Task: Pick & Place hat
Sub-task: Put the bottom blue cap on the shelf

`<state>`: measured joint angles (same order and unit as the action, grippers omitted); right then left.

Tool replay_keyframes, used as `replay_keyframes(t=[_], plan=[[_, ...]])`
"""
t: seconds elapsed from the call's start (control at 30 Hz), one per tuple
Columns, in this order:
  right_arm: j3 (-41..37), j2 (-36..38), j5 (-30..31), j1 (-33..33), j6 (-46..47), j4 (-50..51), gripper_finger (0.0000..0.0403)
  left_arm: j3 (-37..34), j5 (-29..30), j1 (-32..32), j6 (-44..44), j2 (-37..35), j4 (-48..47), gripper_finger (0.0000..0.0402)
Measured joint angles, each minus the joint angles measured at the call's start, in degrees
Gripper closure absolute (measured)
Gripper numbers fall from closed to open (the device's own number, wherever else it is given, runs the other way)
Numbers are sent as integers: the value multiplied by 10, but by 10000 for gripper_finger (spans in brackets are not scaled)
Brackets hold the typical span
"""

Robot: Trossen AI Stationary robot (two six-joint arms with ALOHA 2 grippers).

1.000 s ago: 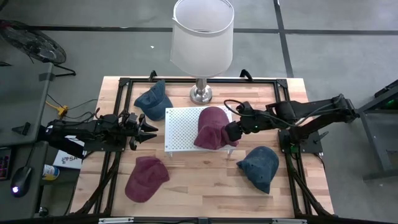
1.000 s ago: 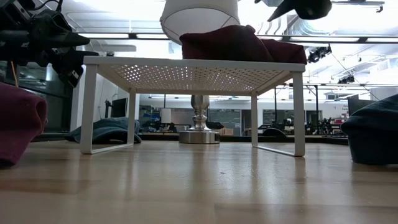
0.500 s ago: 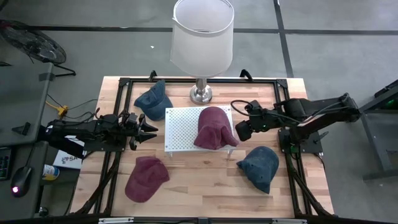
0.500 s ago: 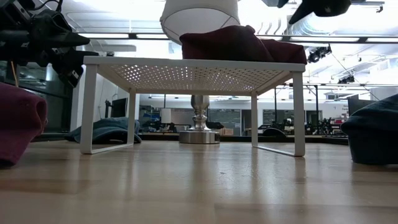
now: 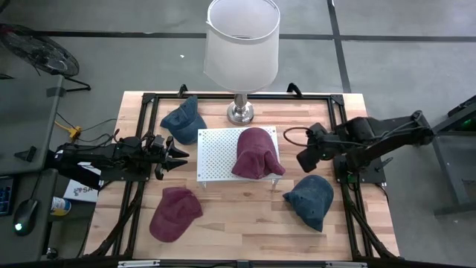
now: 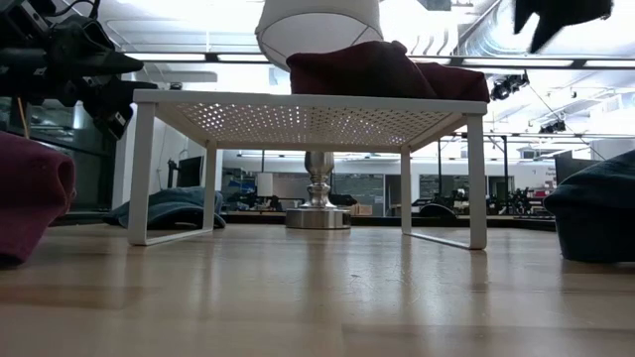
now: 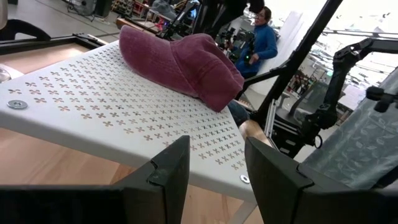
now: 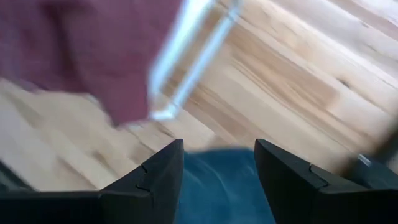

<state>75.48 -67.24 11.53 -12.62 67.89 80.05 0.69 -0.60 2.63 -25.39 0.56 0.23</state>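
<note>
R gripper (image 5: 303, 158) has pulled back since 1 s ago: then it was at the right edge of the maroon hat (image 5: 255, 152) on the rack (image 5: 216, 152), now it sits off the rack's right side, apart from the hat, fingers spread w/ nothing between them. In the low view it has slid from above the rack to the top right corner. Hat unchanged: lies on the rack top, right half, brim hanging over the front right edge.

L gripper (image 5: 178, 157) hasn't moved, hovers just left of the rack, fingers apart, empty; L wrist view looks across the rack top at the hat.

Around: blue hat (image 5: 309, 199) on the table front right, below the R gripper, seen between the R fingers in the wrist view. 2nd maroon hat (image 5: 174, 212) front left. 2nd blue hat (image 5: 184, 119) back left, near the lamp (image 5: 242, 45), which stands just behind the rack. Person in blue (image 7: 260, 34) in the room beyond the table.
</note>
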Motion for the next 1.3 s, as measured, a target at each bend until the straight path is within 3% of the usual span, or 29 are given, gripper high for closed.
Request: replay_keyframes(t=[0.23, 0.53, 0.93, 1.3], plan=[[0, 0, -13, -25, 71, 100, 212, 0, 0, 0, 0, 0, 0, 247], [-50, 1, -62, -79, 217, 98, 212, 0, 0, 0, 0, 0, 0, 247], [-93, -19, -120, -175, 471, 1, 212, 0, 0, 0, 0, 0, 0, 247], [-108, -113, -213, -232, 572, -112, 212, 0, 0, 0, 0, 0, 0, 247]])
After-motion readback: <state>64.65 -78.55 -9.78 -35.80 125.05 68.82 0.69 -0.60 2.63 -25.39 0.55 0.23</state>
